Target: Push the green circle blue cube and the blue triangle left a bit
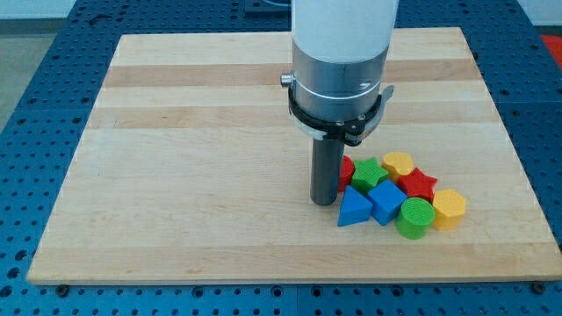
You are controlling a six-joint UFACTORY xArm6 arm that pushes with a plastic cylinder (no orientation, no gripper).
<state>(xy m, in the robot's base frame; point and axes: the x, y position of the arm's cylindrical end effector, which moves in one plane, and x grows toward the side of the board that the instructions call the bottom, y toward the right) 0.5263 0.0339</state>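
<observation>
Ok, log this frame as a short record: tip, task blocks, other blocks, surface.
tip: my tip rests on the board at the cluster's left edge, just left of the blue triangle
task blocks: blue triangle, blue cube and green circle in a row along the cluster's bottom
other blocks: green star, red star, yellow blocks, red block partly hidden by the rod
surface: wooden board

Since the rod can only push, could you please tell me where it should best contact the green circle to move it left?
Contact the green circle on its curved wall facing the view's right, low and centred. My tip now stands at the view's left of the blue triangle, so it must go round the cluster first. The yellow block crowds that side.
</observation>
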